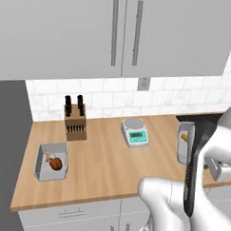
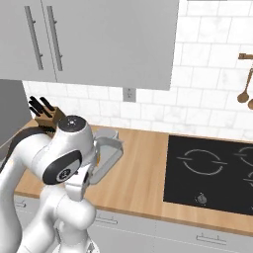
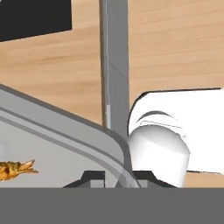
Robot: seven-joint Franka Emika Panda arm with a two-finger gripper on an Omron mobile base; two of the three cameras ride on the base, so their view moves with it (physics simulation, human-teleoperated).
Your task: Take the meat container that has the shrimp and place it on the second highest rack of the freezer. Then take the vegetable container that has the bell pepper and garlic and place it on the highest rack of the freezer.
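Pincer [image 3: 117, 177] gripping meat container [image 3: 65, 144] rim

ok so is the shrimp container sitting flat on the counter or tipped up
Neither. The shrimp container is held roughly level above the counter; in the hand view the gripper is shut on its rim, shrimp inside.

The scene was lit evenly and brightly, with no single light source evident and no glare recorded on the wooden counter [image 1: 106, 160] or the grey cabinets [image 1: 69, 29]. Only faint, soft shading was noted beneath the cabinets on the tiled wall [image 2: 197, 104]. All three pictures were rendered at low resolution, so edges appeared slightly soft and jagged; no lens distortion was observed.
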